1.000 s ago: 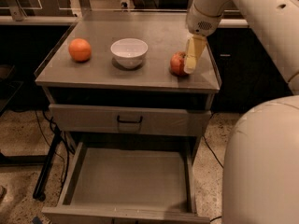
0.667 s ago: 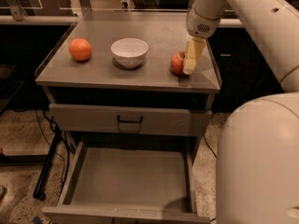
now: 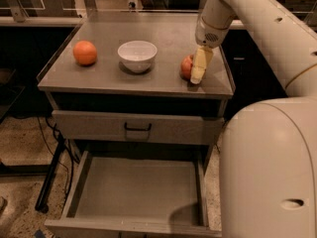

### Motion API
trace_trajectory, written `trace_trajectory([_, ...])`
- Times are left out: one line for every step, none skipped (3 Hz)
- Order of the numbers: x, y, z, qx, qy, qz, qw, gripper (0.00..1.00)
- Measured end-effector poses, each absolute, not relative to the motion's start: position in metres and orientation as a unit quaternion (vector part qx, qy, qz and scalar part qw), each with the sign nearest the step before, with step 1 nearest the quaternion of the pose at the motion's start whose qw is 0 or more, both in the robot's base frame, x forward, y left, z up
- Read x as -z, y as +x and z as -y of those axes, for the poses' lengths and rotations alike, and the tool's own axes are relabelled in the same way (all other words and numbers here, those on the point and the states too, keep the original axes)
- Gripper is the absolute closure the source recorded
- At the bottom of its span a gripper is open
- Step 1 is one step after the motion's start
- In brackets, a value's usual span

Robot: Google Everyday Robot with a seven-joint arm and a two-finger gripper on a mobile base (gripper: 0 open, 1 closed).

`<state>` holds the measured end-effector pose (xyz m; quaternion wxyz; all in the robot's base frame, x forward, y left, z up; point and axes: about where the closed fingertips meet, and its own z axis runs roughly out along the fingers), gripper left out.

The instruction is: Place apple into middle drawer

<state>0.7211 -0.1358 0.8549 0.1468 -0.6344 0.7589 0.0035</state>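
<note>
The big white arm [image 3: 257, 19] reaches in from the right, over the grey bench [image 3: 168, 33]. Down below, the middle drawer [image 3: 138, 190] is pulled wide open, its flat grey floor bare. Above it, the drawer front [image 3: 99, 128] with the black handle [image 3: 137, 128] is closed. On the bench top there's a white bowl [image 3: 137, 55] in the centre and an orange [image 3: 85, 52] off to the left. The apple [image 3: 186, 67] sits at the right edge, with the hand [image 3: 196, 72] pointing down right against it; gripping or open, I cannot tell
</note>
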Motion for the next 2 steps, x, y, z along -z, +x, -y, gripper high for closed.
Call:
trace_trajectory([-0.8483,0.7208,0.1346,-0.015,-0.634,-0.759,0.144,0.0])
trace_trajectory([-0.848,0.7208,0.1345,-0.015,-0.634,-0.759,0.144,0.17])
